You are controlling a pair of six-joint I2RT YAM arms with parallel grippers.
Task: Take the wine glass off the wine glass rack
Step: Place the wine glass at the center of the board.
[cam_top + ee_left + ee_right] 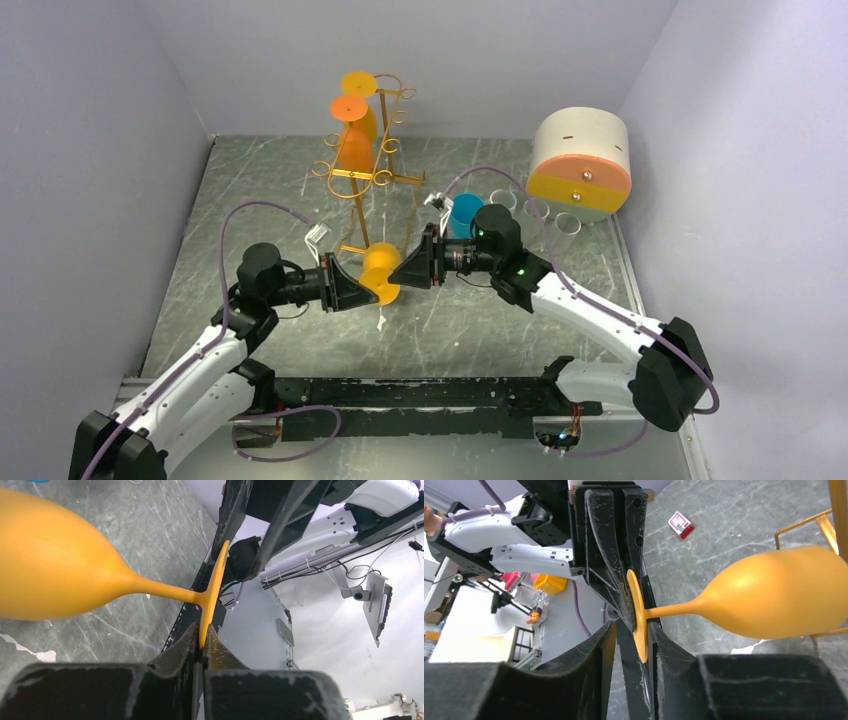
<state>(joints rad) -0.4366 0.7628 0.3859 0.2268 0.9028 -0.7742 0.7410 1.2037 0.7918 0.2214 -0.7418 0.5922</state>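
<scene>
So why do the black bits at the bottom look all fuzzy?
Left wrist view: the left gripper sits right by the lens, so it blurs, while the wine glass looks sharper. Right wrist view: the right gripper blurs likewise. Top view: all sharp, evenly lit.

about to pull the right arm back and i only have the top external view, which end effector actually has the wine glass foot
observer: The left wrist view shows the left end effector shut on the rim of the wine glass foot.
operator: and the right one, let go or not
observer: The right wrist view shows the right end effector with its jaws parted around the foot and a gap on one side.
operator: bowl clear of the rack
observer: In the right wrist view, wine glass rack wires sit just behind the bowl. I can't tell whether they touch.
</scene>
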